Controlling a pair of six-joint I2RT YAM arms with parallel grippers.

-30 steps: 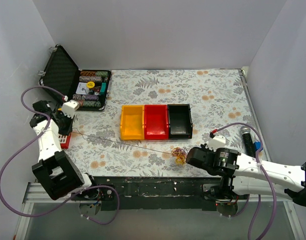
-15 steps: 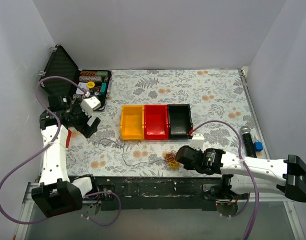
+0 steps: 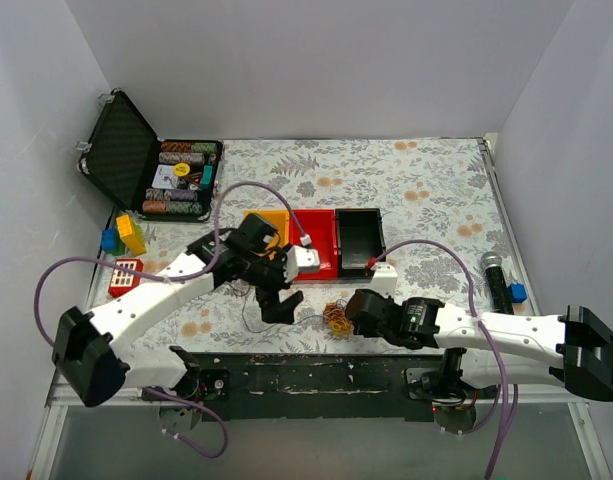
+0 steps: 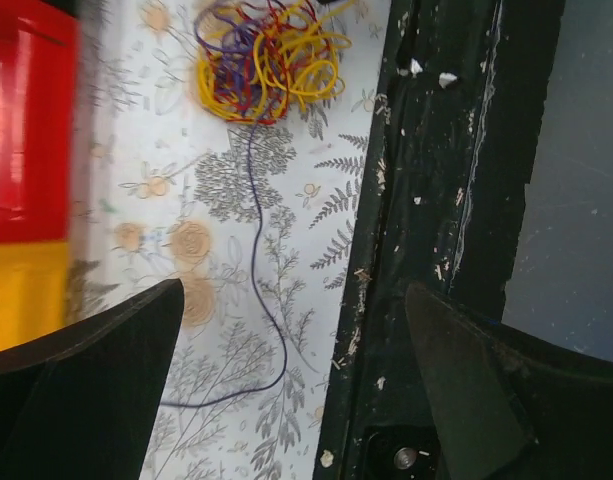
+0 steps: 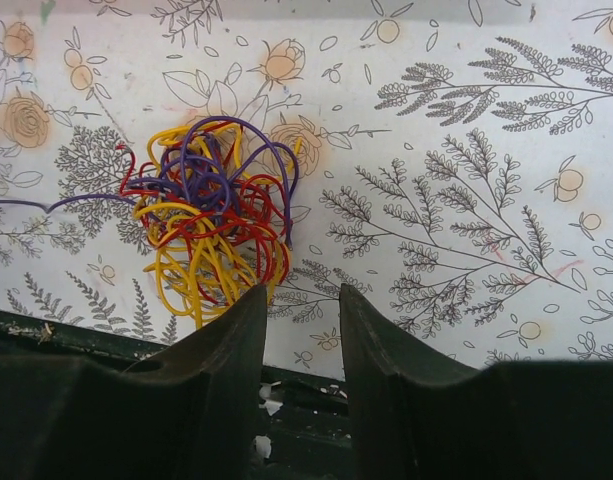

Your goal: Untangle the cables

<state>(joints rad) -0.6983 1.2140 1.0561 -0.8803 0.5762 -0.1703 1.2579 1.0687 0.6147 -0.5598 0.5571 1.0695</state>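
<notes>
The cables (image 3: 337, 318) lie as a small yellow, red and purple tangle on the flowered table near its front edge. One thin purple strand (image 4: 261, 260) trails loose from the tangle (image 4: 269, 60) across the cloth. My left gripper (image 3: 283, 290) hovers just left of the tangle and in front of the bins. In its wrist view the left gripper (image 4: 294, 290) is wide open, with only the strand on the table below it. My right gripper (image 3: 348, 315) sits just right of the tangle. The right gripper (image 5: 301, 295) is open with nothing between its jaws, its left fingertip at the edge of the tangle (image 5: 211, 215).
Yellow (image 3: 269, 222), red (image 3: 321, 245) and black (image 3: 358, 240) bins stand in a row mid-table, the left arm partly over the yellow one. An open black case (image 3: 136, 165) of chips is at the back left. Blocks (image 3: 132, 233) lie left, a microphone (image 3: 493, 280) right. The black front rail (image 3: 316, 365) runs below.
The left gripper let go of the strand it held taut at far left, opened and swung right to the bins. The strand went slack. The right gripper opened beside the tangle.
</notes>
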